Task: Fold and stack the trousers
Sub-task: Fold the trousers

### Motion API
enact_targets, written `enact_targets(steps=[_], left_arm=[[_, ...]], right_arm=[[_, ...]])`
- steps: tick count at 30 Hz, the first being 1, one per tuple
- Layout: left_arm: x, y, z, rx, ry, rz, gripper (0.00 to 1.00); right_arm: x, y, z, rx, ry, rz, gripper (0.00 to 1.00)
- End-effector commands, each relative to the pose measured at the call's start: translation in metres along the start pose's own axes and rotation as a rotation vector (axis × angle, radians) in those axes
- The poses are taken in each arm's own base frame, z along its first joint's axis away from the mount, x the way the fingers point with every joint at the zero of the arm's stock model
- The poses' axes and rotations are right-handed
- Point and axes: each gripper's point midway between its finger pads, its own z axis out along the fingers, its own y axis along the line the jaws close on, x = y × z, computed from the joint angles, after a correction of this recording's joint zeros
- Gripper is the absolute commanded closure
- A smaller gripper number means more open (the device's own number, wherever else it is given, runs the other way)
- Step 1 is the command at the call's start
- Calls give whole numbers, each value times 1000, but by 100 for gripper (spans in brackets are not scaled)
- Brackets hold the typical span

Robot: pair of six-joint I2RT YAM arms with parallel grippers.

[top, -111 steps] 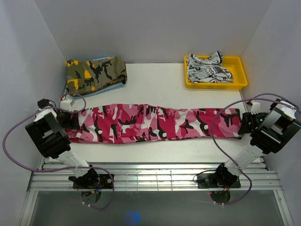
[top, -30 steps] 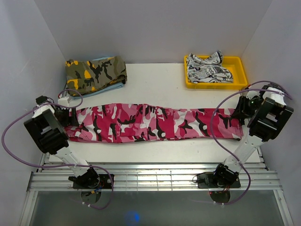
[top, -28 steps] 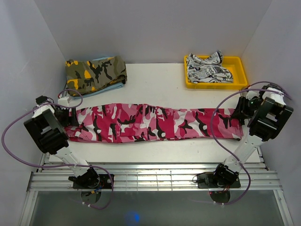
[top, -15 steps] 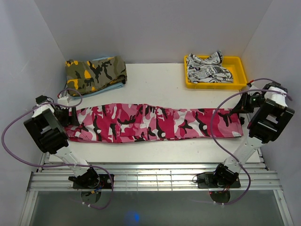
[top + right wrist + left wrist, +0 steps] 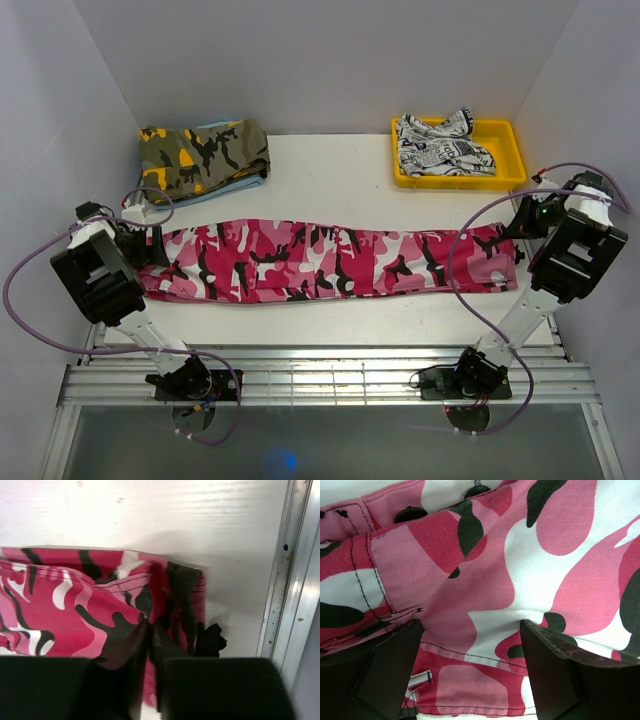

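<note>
Trousers (image 5: pixel 330 262) are laid out flat along the front half of the counter (image 5: pixel 340 170), running from left edge to right edge. Right gripper (image 5: pixel 150 630) is pinching the leg hem at the right edge. Left gripper (image 5: pixel 470 630) has its fingers spread wide over the buttoned end at the left edge.

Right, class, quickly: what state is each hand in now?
Left hand: open, fingers spread over the trousers.
Right hand: closed on the trousers' end.

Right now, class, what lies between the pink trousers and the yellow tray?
Only bare table between trousers and yellow tray, in the top external view.
</note>
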Motion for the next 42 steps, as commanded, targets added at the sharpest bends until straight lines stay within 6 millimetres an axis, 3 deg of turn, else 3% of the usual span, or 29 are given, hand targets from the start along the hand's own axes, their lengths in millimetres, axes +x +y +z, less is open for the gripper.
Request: enact_targets(steps=[1,2,5,6,10,13,17,22,25,28,29,30,31,38,40,42], left_arm=[[40,6,21,-13,136,-46,7],[40,6,21,-13,134,-44,7],[40,4,23,-4,132,-47,7],[41,3,23,-1,133,-51,7],[39,0,22,9,120,-49,7],[39,-1,22,14,116,-48,7],[35,2,19,5,108,-33,7],[36,-1,19,12,108,-37,7],[37,-1,20,11,112,-35,7],[38,-1,19,11,111,-31,7],[38,-1,18,8,111,-29,7],[37,0,18,5,110,-25,7],[37,0,18,2,108,-24,7],[44,3,22,-14,121,-20,7],[45,3,24,-12,121,-24,7],[46,1,25,-3,120,-23,7]], right_arm=[[10,-30,15,74,24,27,80],[10,-32,15,82,23,27,51],[7,-27,6,78,10,11,9],[6,-24,1,73,1,-3,9],[17,-15,-27,71,-13,-45,12],[34,-8,-32,35,6,-78,21],[73,6,-23,-37,84,-71,34],[92,2,-12,-32,118,-69,35],[99,-4,-3,-32,139,-45,29],[97,-4,-3,-47,125,-36,53],[95,-4,-4,-47,120,-34,76],[93,-5,-7,-44,113,-32,89],[88,-4,-14,-36,107,-35,92],[63,-13,-67,45,80,-41,92],[71,-23,-70,87,111,-46,92],[89,-31,-57,103,152,-38,92]])
